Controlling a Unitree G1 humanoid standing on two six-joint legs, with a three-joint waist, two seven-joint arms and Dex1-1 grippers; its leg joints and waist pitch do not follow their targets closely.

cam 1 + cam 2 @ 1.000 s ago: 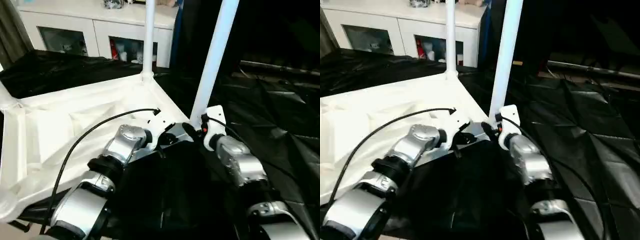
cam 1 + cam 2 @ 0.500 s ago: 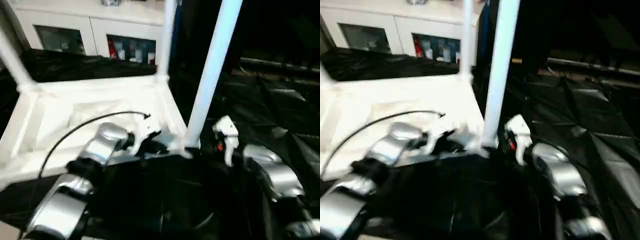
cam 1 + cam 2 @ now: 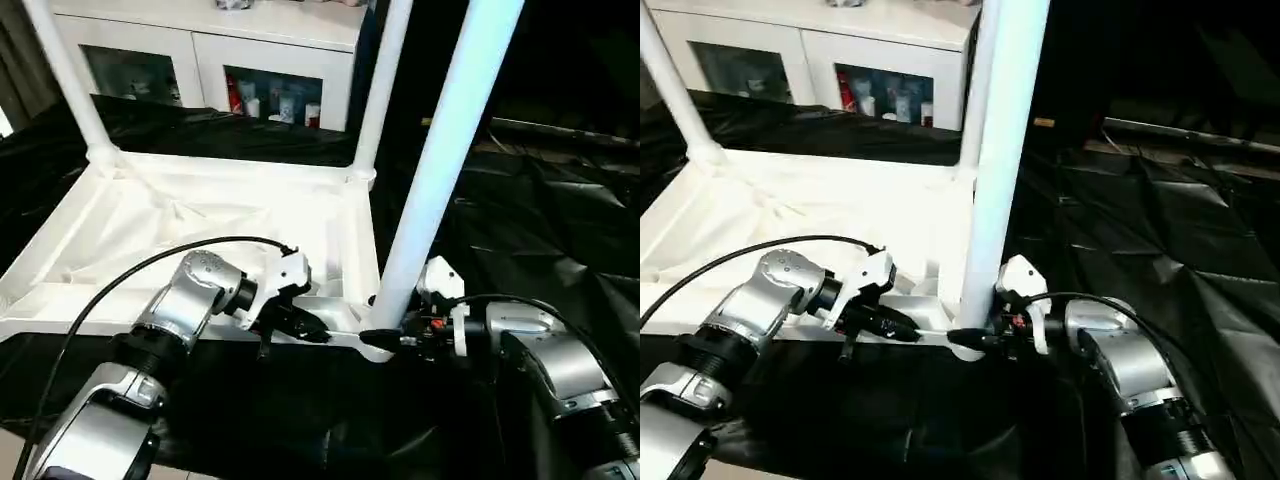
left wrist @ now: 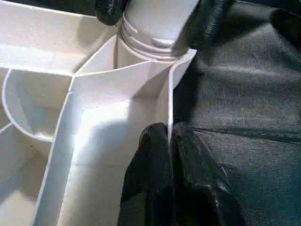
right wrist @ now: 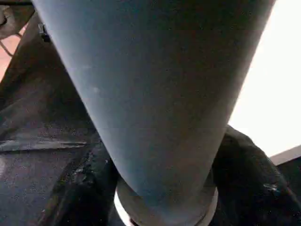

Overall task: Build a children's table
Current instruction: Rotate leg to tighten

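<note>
The large white plastic rectangular tabletop (image 3: 200, 230) lies upside down on the black-draped table (image 3: 560, 230), its ribbed underside facing up. Three long white tube legs stand upright in its round corner sockets: one at the far left (image 3: 65, 80), one at the far right (image 3: 380, 90), and the nearest one (image 3: 445, 160) at the near right corner.

The left hand (image 3: 300, 325) is at the tabletop's near edge, just left of that near right corner. Its two black fingers (image 4: 155, 174) are together, pinched on the thin white rim wall (image 4: 169, 108) of the tabletop.

The right hand (image 3: 385, 338) is at the foot of the nearest leg, reaching in from the right. Its black fingers (image 5: 87, 188) stand on either side of the tube just above the socket; they appear to touch it, but the close view does not settle whether they are pressed tight.

Beyond the table stands a white cabinet (image 3: 200, 50) with glass doors, with small bottles (image 3: 270, 100) inside.
</note>
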